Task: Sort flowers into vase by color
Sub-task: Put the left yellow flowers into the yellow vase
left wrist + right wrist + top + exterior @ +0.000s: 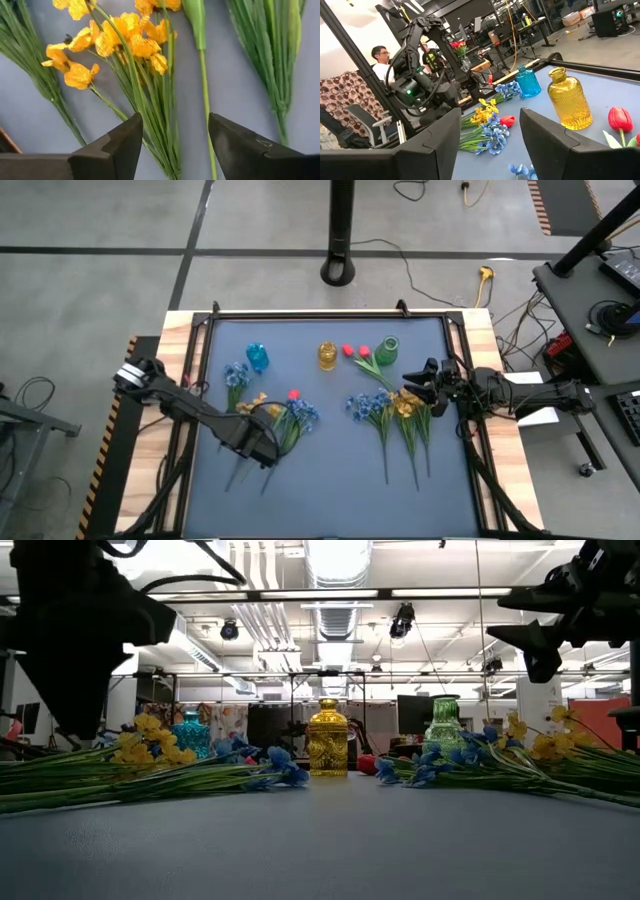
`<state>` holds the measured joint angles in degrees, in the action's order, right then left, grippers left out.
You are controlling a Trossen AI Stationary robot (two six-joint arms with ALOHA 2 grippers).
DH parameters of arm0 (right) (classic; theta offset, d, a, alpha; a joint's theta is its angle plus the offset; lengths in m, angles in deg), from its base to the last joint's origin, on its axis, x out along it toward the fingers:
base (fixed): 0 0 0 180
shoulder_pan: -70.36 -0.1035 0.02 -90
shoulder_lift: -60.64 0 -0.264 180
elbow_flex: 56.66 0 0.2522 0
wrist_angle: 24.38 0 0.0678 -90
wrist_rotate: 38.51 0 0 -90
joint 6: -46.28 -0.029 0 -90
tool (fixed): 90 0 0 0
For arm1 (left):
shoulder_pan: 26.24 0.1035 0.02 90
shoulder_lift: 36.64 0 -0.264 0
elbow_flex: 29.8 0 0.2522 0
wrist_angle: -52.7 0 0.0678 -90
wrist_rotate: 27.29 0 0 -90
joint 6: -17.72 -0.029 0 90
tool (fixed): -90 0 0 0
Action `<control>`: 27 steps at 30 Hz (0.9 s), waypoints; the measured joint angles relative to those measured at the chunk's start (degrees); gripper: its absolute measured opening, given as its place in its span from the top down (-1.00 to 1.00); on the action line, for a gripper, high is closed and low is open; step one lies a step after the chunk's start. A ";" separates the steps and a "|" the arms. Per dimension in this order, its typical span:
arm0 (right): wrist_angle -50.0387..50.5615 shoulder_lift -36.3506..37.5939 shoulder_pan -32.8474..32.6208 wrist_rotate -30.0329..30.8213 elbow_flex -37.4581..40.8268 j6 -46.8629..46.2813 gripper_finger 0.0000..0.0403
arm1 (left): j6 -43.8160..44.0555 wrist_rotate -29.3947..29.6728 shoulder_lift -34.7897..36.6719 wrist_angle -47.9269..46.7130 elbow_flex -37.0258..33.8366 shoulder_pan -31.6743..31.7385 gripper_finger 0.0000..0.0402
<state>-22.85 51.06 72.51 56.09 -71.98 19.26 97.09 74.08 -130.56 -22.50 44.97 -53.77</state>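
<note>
**A:** Big bright workshop behind, with long lamps up high. Down low, a flat grey-blue surface [330, 490] with a black frame [300, 316] round it. Why a row of three at the far edge?

**B:** One for each colour, most likely: small blue glass vase [258, 357], yellow glass vase [327, 356], green glass vase [388, 350]. Upright and well apart, so easy to poke stems in from above.

**A:** And the flowers?

**B:** Flat on the surface in two heaps, none in a vase yet. Yellow blossom sprig [120, 40] and blue blossom sprigs [303, 413] on the left. More blue and yellow on the right [400, 405]. Little red tulip buds [355, 351] between the yellow and green vases.

**A:** Left gripper [175, 131]?

**B:** Low over the left heap, open, one finger on each side of thin green stems under the yellow blossoms. No squeeze yet. Probably lined up to lift yellow.

**A:** Right gripper [490, 122]?

**B:** Up in the air near the green vase, above the right heap. Open, holding nothing.

**A:** Room to move?

**B:** Plenty of bare surface on the near side. Tighter by the frame on the right. Stems mixed together, so maybe a neighbour dragged along.
</note>
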 joint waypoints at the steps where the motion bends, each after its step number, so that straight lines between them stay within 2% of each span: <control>1: 0.00 0.00 0.00 0.00 0.00 0.00 0.02 | 0.02 -0.04 -0.16 -0.01 0.00 0.05 -0.02; 12: 0.01 0.00 0.00 0.00 0.00 0.01 0.01 | 3.21 -2.86 -0.32 0.18 -2.76 -0.71 0.01; 23: 0.00 0.00 0.00 0.02 0.00 0.00 0.01 | 6.86 -4.71 -0.30 9.73 -10.47 -3.13 0.01; 27: 0.00 0.00 0.00 0.04 -0.02 0.00 0.01 | 6.90 -5.08 -0.05 11.33 -11.71 -3.13 0.11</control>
<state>-22.86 51.06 72.51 56.13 -72.00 19.26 103.99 69.00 -130.61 -11.17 33.26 -56.89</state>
